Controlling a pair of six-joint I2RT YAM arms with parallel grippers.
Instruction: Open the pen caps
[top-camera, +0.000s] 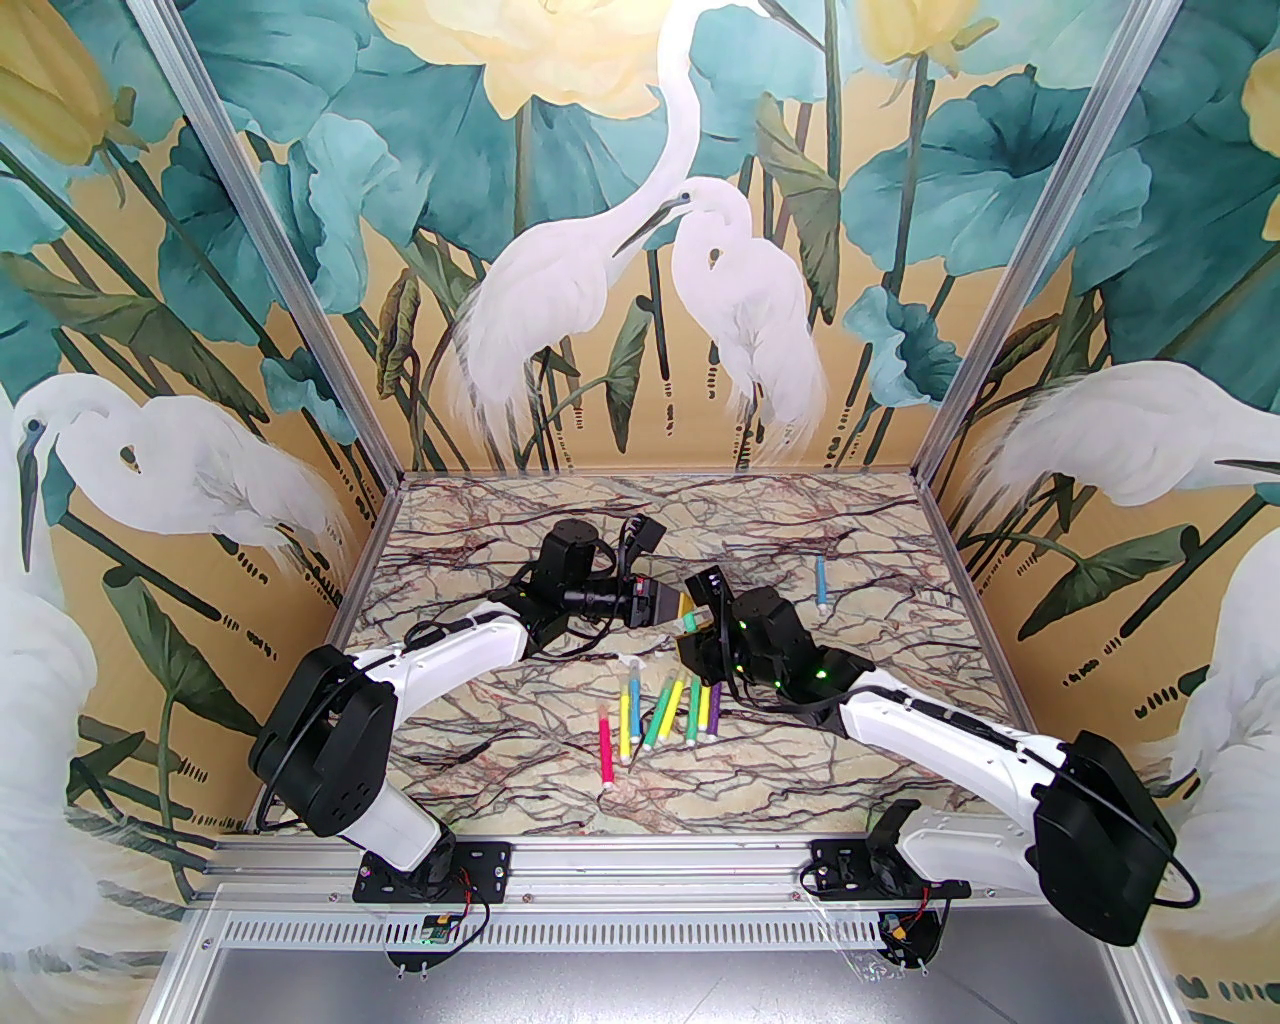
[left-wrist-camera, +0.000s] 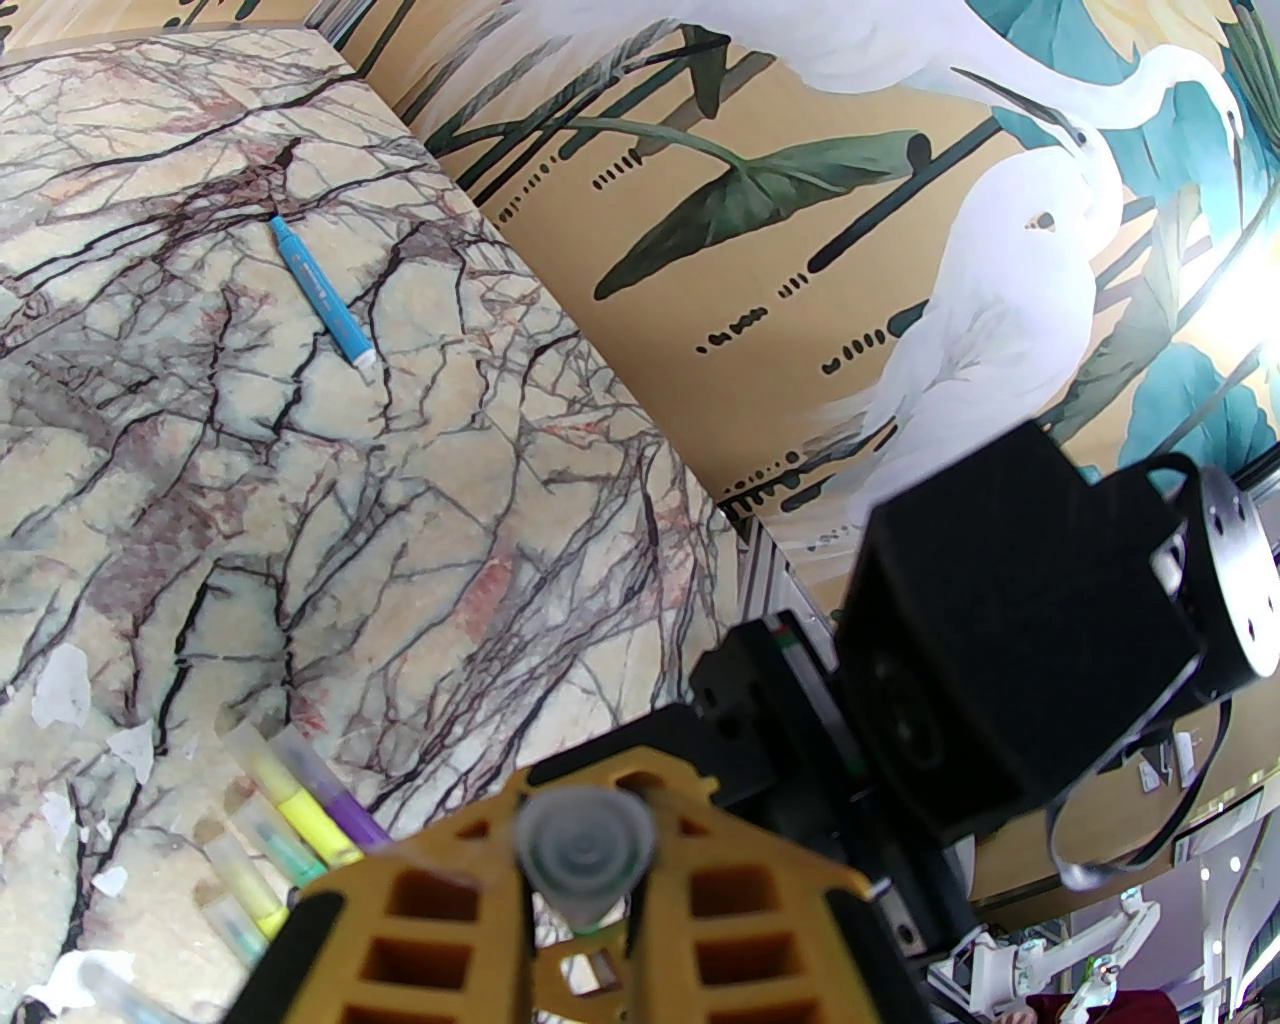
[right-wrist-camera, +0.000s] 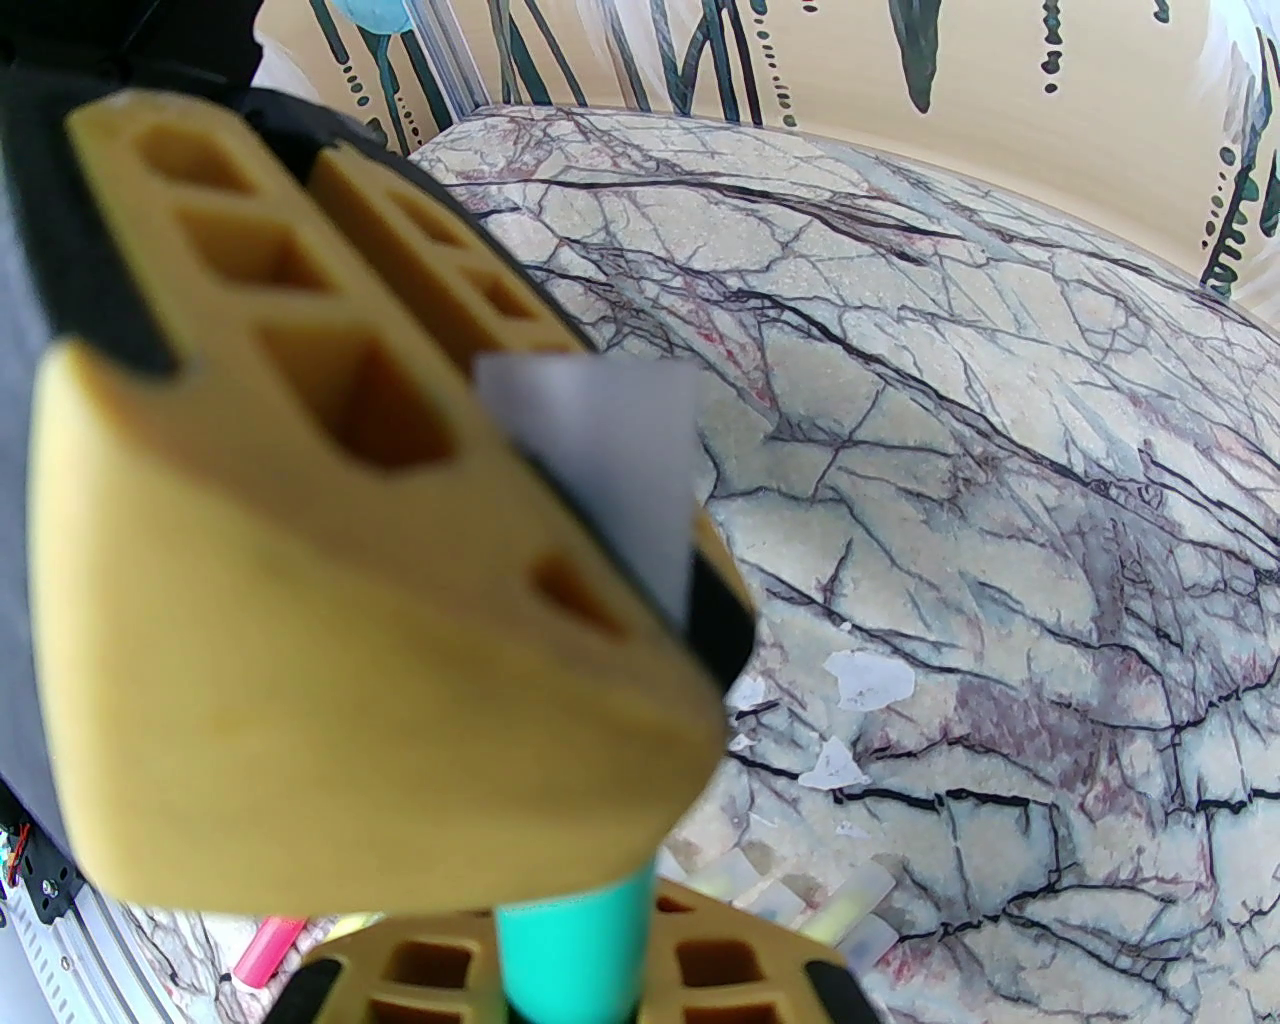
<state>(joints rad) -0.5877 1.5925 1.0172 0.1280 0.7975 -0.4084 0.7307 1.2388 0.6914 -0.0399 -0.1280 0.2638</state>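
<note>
The clear cap (left-wrist-camera: 585, 848) sits pinched in my left claw's (left-wrist-camera: 592, 800) closed fingers. My right claw (right-wrist-camera: 572, 950), facing it tip to tip, is clamped on the same pen's teal barrel (right-wrist-camera: 572, 915). That gives one hold on each part so I can pull them apart along the pen, though I cannot tell whether the cap is loose. The other capped pens (top-camera: 665, 715) lie on the marble table (top-camera: 480, 560) below both claws, and a blue pen (top-camera: 821, 583) lies well beyond the right claw.

The top camera is looking down from high behind; 2 wrist cameras (very near) are facing across the same marble table (top-camera: 500, 740).
</note>
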